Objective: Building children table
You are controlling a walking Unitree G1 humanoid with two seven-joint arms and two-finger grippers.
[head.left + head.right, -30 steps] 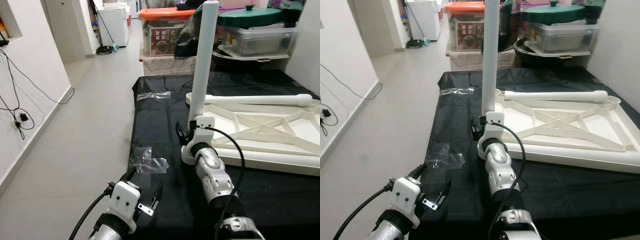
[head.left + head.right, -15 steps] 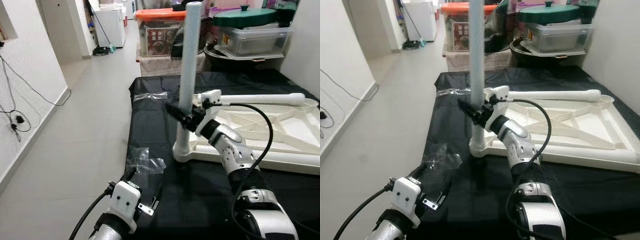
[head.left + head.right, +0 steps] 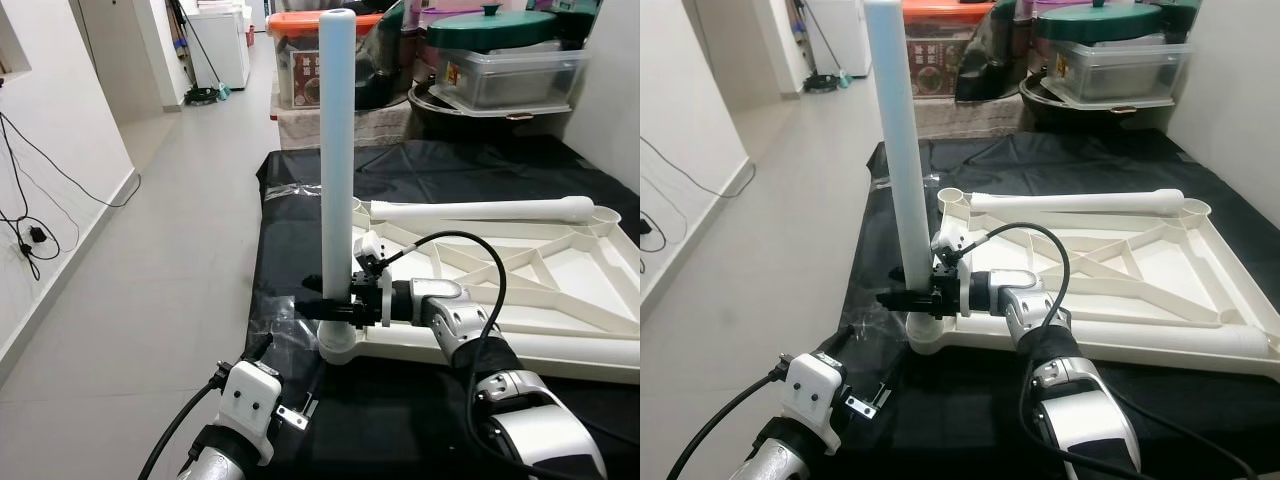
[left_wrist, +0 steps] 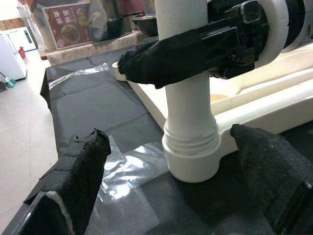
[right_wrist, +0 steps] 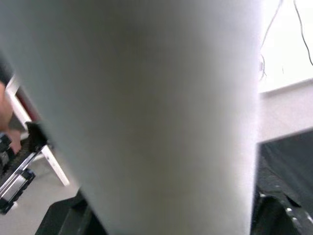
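Your right tool (image 3: pixel 322 306) is clamped on the upright white leg (image 3: pixel 336 150), low down, just above the socket (image 3: pixel 340 345) at the near left corner of the frame (image 3: pixel 520 285). One black finger (image 4: pixel 161 56) wraps across the leg's front; in the right wrist view the leg (image 5: pixel 146 112) is a blurred pale mass right against the lens. The leg stands close to vertical, its foot seated in the round socket, and the threaded collar (image 4: pixel 190 139) shows just above the socket's rim.

The frame lies upside down on the black sheet (image 3: pixel 300 230), ribs facing up, with its near edge towards you. A second leg (image 3: pixel 480 210) lies flat along the frame's far edge, between the two far corner sockets.

Your left tool (image 3: pixel 290 385) hangs low and near, in front of the socket and apart from it. Its two fingers (image 4: pixel 78 166) are spread wide, one on each side of the socket in the left wrist view, touching nothing.

A crumpled piece of clear plastic (image 4: pixel 132 169) lies on the sheet just beside the socket, and another (image 3: pixel 295 190) sits farther back. Beyond the sheet stand storage boxes (image 3: pixel 510 75) and an orange-lidded bin (image 3: pixel 300 60). Grey floor (image 3: pixel 170 250) runs off to your left.
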